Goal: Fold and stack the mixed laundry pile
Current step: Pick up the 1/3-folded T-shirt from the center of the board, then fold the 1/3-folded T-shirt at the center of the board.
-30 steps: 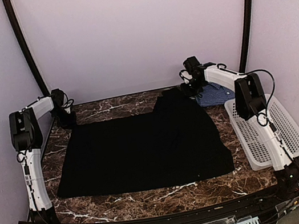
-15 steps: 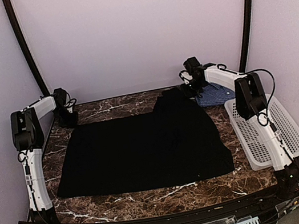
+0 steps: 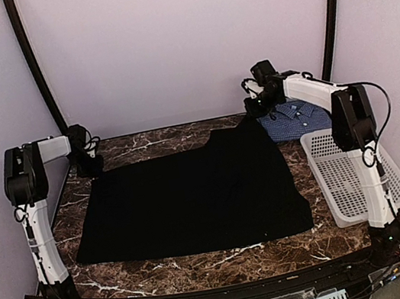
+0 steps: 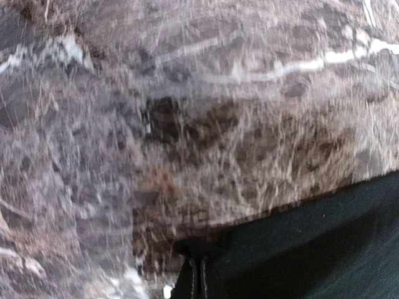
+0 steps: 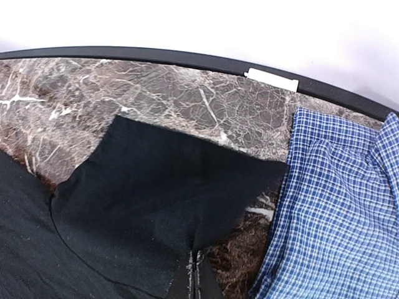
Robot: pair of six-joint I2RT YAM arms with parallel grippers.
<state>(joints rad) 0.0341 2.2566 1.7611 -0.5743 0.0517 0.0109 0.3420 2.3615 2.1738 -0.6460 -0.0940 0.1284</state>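
Black garment point(image 3: 193, 197) flat on marble table point(image 3: 205, 268), checked shirt point(image 3: 297, 118) near white basket point(image 3: 337, 179)

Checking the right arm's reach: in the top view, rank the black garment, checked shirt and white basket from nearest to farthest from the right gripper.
1. black garment: far corner pinched in the right gripper.
2. checked shirt: just right of it, at the far edge.
3. white basket: right side, back toward the arm's base.
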